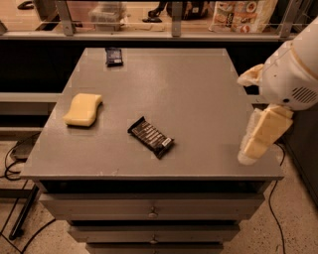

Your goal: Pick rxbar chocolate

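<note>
No legible text anywhere. Pale lettering rows on rxbar chocolate (150, 137), mid tabletop (198, 89): too small to read. Small dark packet (114, 56) at far edge: markings unreadable. Printed bag (238, 15) behind: unreadable too. End effector (251, 149) at right, above tabletop's near right corner.

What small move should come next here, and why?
Probably carry the gripper left toward the rxbar chocolate: the gripper hangs at the right front edge of the table, apart from the bar, which lies flat and untouched near the front middle.
</note>
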Tool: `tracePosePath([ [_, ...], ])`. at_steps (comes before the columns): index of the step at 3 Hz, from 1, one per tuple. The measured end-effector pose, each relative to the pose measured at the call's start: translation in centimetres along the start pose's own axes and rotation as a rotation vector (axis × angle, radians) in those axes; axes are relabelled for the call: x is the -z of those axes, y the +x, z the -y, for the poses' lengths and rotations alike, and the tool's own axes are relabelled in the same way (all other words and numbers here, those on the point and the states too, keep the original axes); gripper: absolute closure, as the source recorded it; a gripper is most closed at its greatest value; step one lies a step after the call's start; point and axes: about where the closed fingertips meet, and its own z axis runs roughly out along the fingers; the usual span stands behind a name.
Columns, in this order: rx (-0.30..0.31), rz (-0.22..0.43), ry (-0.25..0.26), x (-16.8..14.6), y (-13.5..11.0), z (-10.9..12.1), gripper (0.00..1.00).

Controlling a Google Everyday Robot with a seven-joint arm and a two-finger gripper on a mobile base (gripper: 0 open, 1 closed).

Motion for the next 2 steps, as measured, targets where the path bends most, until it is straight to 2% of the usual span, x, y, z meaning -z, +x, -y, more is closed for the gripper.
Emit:
tracePosePath([
  [1, 0.048, 0.135, -0.053, -3.06, -4.03, -0.49, 0.00],
  [2, 0.048, 0.135, -0.053, -3.06, -4.04, -0.49, 0.00],
])
